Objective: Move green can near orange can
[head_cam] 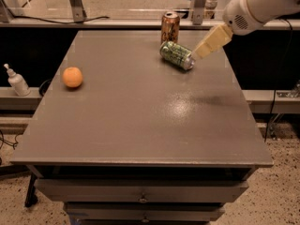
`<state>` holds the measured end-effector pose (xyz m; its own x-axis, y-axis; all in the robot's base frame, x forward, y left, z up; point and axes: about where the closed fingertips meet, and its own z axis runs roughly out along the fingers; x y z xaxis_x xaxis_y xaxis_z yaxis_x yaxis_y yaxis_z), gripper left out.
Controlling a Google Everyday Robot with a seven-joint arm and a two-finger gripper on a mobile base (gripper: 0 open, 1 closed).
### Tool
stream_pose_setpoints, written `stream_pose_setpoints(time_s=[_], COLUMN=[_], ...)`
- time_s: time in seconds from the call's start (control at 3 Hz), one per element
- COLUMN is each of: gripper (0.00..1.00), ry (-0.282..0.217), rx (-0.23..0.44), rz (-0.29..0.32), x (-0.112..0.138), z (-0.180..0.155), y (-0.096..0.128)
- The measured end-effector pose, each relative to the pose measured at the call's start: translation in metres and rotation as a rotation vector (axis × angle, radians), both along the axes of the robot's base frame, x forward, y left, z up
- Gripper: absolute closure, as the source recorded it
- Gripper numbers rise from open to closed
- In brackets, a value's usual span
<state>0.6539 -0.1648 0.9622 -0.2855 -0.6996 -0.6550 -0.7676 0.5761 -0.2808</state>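
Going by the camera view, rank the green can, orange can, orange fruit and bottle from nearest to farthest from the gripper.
The gripper hangs at the far right of the table.
1. The green can: on its side, just left of it.
2. The orange can: upright, behind the green can.
3. The orange fruit: table's left side.
4. The bottle: off the table, far left.

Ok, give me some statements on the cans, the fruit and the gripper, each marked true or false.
1. The green can lies on its side. True.
2. The orange can is tipped over. False: it stands upright.
3. The gripper hangs over the table's near edge. False: it is beside the green can, toward the far edge.
4. The orange fruit sits well apart from both cans. True.
5. The green can lies just in front of the orange can. True.
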Motion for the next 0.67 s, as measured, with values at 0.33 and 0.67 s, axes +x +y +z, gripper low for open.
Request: stream_pose_setpoints(time_s=[0.33, 0.67], gripper=[0.0, 0.0], ry=[0.033, 0.051], rx=[0.032, 0.034], rz=[0.041, 0.058], x=[-0.0323, -0.0378], z=[0.0127, 0.011], y=[-0.0269, -0.0245])
